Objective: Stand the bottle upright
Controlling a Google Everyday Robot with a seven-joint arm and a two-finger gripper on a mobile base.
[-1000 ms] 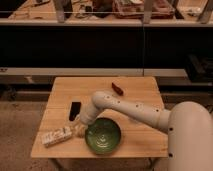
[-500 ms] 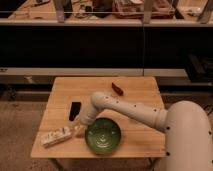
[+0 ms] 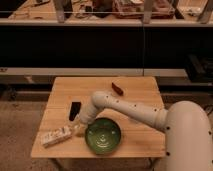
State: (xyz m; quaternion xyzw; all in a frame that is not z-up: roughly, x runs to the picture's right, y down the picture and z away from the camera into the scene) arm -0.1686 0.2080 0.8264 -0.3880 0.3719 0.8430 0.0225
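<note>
The bottle (image 3: 56, 136) lies on its side at the front left of the table (image 3: 145, 90). It is pale and whitish, with a light label carrying faint print. Its long axis runs roughly left to right, and the right end sits slightly further back. That end reaches right up to the gripper (image 3: 78, 128), which is low over the tabletop. It is not clear whether the two touch, and I cannot tell whether the gripper is spread, closed or clamped on the bottle.

Just behind the gripper lies a small black block (image 3: 74, 110). Just to the gripper's right is a green bowl (image 3: 102, 135), upright, close to the front edge. Well behind and to the right of the gripper, near the back edge, lies a small red thing (image 3: 117, 89).

The arm (image 3: 131, 112) is white. It enters from the bulky body at the lower right, runs leftward over the table behind the bowl, bends at a rounded joint (image 3: 100, 99), and from there slopes down and left to the gripper.
</note>
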